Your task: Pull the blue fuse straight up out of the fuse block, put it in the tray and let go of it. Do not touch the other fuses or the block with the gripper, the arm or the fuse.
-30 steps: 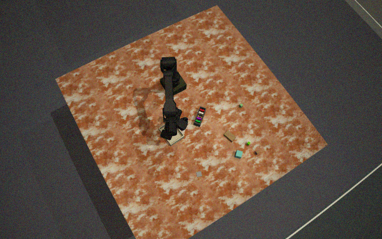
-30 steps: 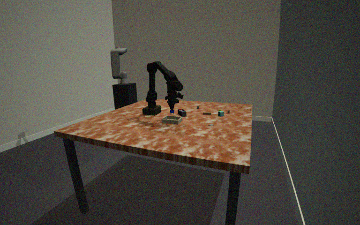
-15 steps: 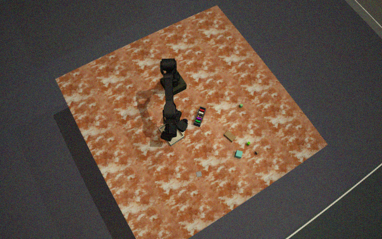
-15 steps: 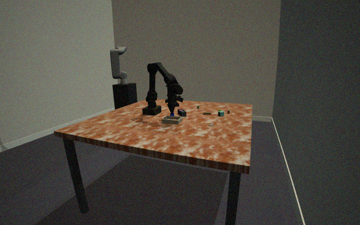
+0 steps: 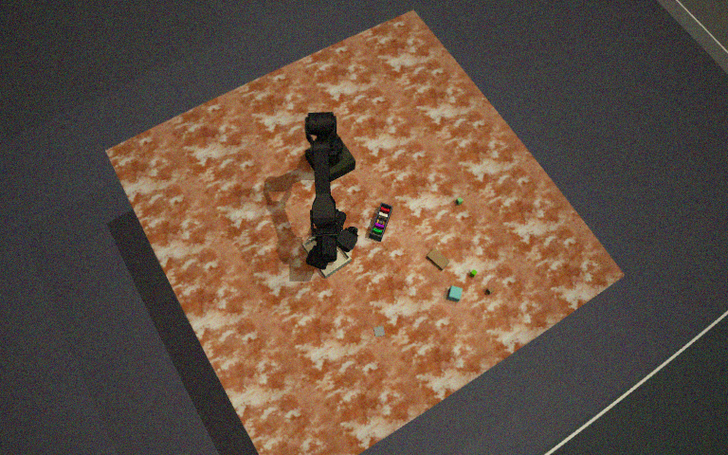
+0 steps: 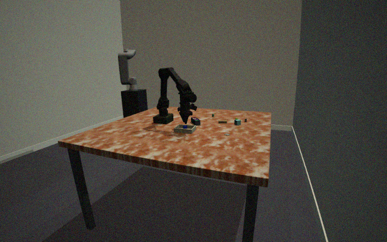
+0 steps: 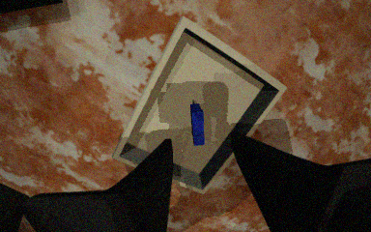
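Blue fuse [image 7: 197,125] inside tray [image 7: 145,112], fingers apart.

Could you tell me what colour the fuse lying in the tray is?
Blue; the fuse shows best in the wrist view, lying on the pale tray floor.
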### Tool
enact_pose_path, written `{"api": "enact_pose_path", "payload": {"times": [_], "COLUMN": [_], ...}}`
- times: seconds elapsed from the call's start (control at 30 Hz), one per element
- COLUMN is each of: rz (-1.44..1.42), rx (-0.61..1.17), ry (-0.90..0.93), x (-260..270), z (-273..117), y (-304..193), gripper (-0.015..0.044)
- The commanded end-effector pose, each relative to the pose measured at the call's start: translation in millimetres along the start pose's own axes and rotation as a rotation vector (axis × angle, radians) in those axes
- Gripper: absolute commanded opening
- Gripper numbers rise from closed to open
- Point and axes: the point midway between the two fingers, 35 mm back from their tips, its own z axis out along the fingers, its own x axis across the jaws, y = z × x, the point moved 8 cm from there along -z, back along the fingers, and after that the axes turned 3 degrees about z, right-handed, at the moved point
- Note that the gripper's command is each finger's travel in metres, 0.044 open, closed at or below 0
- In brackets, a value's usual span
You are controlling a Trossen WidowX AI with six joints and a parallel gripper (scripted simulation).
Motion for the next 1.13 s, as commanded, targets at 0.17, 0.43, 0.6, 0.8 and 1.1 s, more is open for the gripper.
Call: {"api": "enact_pose_path", "payload": {"times": [0.17,0.43,0.6,0.8,1.1], "rz": [-0.005,-0.005,-0.008,-0.008,-0.008], "rx": [0.0,0.0,0.001,0.001,0.001], "ry": [0.003,0.003,0.003,0.003,0.003], "x": [0.3,0.3,0.3,0.3,0.3], "z": [-37.3,-37.3,-36.1,-36.1,-36.1], "y": [0.0,0.0,-0.2,-0.2,-0.2], "gripper": [0.033,0.033,0.033,0.033,0.033]}}
